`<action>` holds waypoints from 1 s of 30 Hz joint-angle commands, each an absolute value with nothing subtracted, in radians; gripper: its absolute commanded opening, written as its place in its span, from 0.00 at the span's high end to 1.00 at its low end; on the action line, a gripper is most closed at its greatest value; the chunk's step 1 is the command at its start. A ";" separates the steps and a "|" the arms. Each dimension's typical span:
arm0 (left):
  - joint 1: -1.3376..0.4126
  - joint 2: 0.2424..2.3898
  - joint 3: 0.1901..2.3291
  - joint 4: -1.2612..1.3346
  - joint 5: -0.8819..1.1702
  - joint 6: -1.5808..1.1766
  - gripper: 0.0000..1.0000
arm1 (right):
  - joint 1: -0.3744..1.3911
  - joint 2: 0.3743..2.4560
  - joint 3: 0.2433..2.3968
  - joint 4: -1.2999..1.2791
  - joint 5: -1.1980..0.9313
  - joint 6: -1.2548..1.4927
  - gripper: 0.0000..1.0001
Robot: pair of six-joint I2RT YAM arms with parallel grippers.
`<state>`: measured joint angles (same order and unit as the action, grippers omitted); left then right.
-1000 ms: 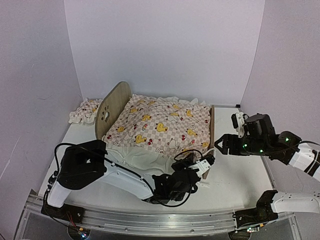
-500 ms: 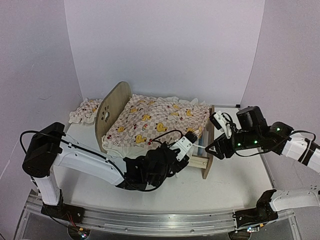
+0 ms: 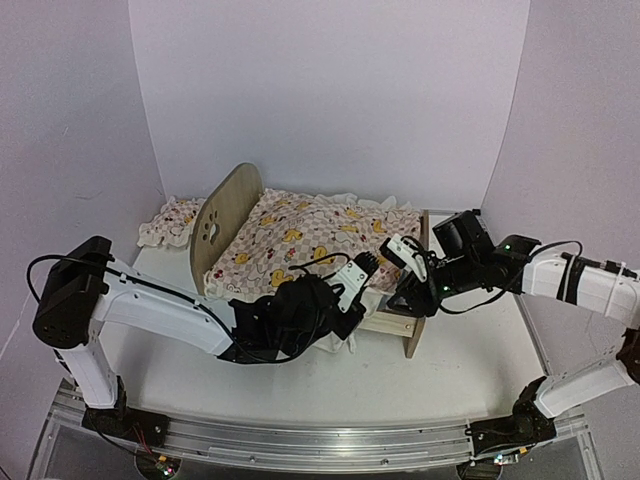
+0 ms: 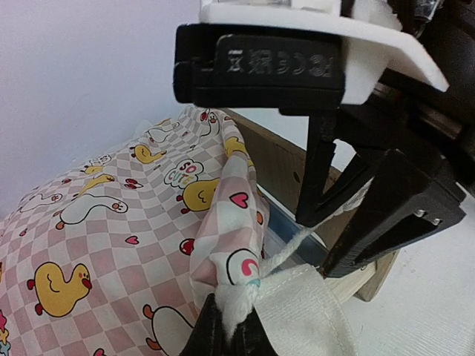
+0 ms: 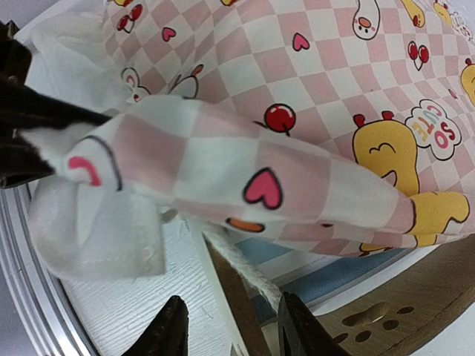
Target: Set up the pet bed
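The left gripper (image 4: 226, 334) is closed tight on a bunched corner of the pink checkered duck-print cover (image 4: 111, 222), pinching fabric and white ruffle together and holding that corner lifted off the bed. The right gripper (image 5: 231, 315) has its fingers apart with nothing clamped. They sit either side of the cover's white tie string near the wooden footboard (image 5: 401, 297), just under the raised corner, and it cannot be told whether either pad touches the wood.

The pet bed (image 3: 390, 322) stands upright near the middle of the table (image 3: 470, 370), with the rounded headboard (image 3: 225, 215) to the left and the footboard to the right. The cover already lies over most of the frame, reaching the headboard and hanging over the near side. Under the lifted corner, a strip of the blue-and-white striped base (image 5: 319, 280) shows bare.

The task looks partly done: the frame is in place and the cover is spread but not settled at the foot end. That corner apparently has to be drawn over or tucked in at the footboard and the near ruffle evened out. The small matching pillow (image 3: 170, 220) lies on the table behind the headboard, well apart from both grippers, and probably has to be placed on the bed.
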<state>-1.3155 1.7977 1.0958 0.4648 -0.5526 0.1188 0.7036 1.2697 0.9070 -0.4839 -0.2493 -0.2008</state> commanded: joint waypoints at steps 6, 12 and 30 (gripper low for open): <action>-1.311 1.722 1.093 0.460 -0.522 0.094 1.00 | 0.707 1.327 0.988 -0.400 -0.042 -0.123 0.80; -1.308 1.723 1.118 0.435 -0.497 0.088 1.00 | 0.707 1.347 1.003 -0.405 -0.126 -0.135 0.58; -1.301 1.698 1.115 0.428 -0.497 0.079 1.00 | 0.709 1.422 0.979 -0.346 -0.259 -0.237 0.44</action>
